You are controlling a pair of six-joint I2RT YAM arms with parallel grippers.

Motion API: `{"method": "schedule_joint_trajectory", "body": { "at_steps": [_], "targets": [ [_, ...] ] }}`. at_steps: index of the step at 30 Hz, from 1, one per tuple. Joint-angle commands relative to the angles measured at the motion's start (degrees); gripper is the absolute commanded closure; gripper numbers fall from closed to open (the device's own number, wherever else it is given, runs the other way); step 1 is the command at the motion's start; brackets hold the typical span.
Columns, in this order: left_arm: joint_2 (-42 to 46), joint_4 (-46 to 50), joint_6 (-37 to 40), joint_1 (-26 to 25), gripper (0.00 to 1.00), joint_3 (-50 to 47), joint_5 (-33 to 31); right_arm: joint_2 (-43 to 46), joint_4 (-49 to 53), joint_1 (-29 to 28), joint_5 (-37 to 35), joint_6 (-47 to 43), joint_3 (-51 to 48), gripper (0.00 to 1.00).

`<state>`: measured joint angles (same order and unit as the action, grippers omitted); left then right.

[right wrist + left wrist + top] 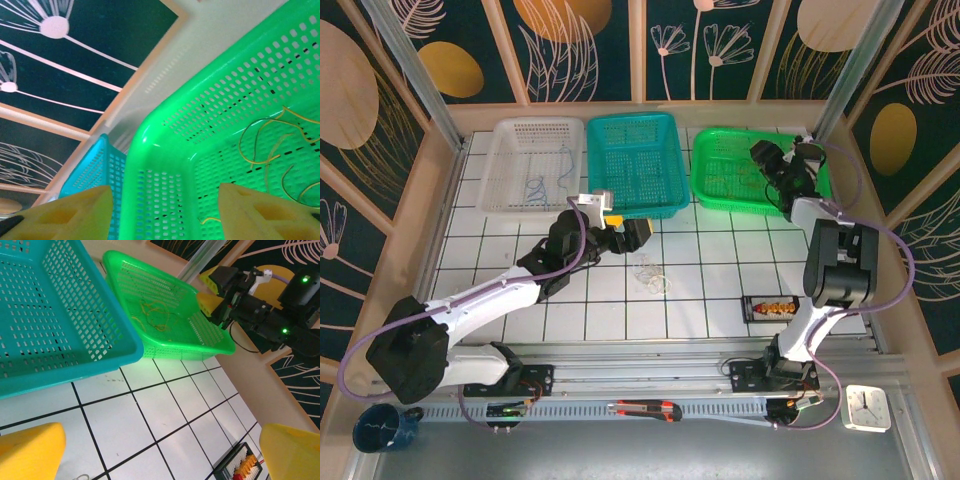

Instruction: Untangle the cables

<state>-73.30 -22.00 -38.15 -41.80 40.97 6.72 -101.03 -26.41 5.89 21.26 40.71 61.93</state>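
Honestly, the cables [650,272] are so thin and floppy that barely any weight will be felt; a whitish bunch [653,277] is seen on the table [720,292] near the wide-open, empty left gripper [628,233], yellow strands [265,150] in the green basket [150,140] under the right gripper [165,210], parted and empty too. One loose end should be pinched, gently

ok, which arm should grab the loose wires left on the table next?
Left, probably. The left claw, open, hangs right beside the whitish cables on the table; the right claw is off over the green basket, where yellow cables lie.
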Motion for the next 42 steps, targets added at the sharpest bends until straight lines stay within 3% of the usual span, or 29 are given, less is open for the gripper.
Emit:
{"method": "schedule_joint_trajectory", "body": {
  "at_steps": [1, 7, 14, 19, 26, 30, 42],
  "targets": [
    [-0.48, 0.29, 0.44, 0.18, 0.01, -0.01, -1.25, 6.61, -0.97, -0.93, 1.14, -1.62, -1.91, 0.43],
    [-1.89, 1.54, -0.71, 0.16, 0.01, -1.14, -2.42, 17.13, 0.74, -7.17, 1.95, -2.96, -9.98, 0.45],
    [-1.99, 4.98, -2.85, 0.28, 0.01, -3.89, -5.27, 29.47, 7.81, -23.11, -2.29, -8.47, -20.96, 0.44],
    [-3.14, 6.71, -2.54, 0.28, 0.02, -5.37, -5.76, 32.43, 10.63, -34.47, -7.04, -9.74, -28.31, 0.43],
    [-6.17, 9.73, 0.48, 0.23, 0.27, -5.74, -4.66, 30.75, 13.36, -48.89, -13.96, -11.81, -32.03, 0.41],
    [-8.43, 11.31, 2.19, 0.25, 0.38, -5.58, -4.76, 28.49, 14.03, -53.4, -16.7, -12.67, -32.39, 0.41],
    [-17.77, 13.31, 6.64, 0.2, 0.37, -1.89, -3.44, 22.5, 10.53, -55.81, -21.56, -12.34, -33.98, 0.41]
  ]
}}
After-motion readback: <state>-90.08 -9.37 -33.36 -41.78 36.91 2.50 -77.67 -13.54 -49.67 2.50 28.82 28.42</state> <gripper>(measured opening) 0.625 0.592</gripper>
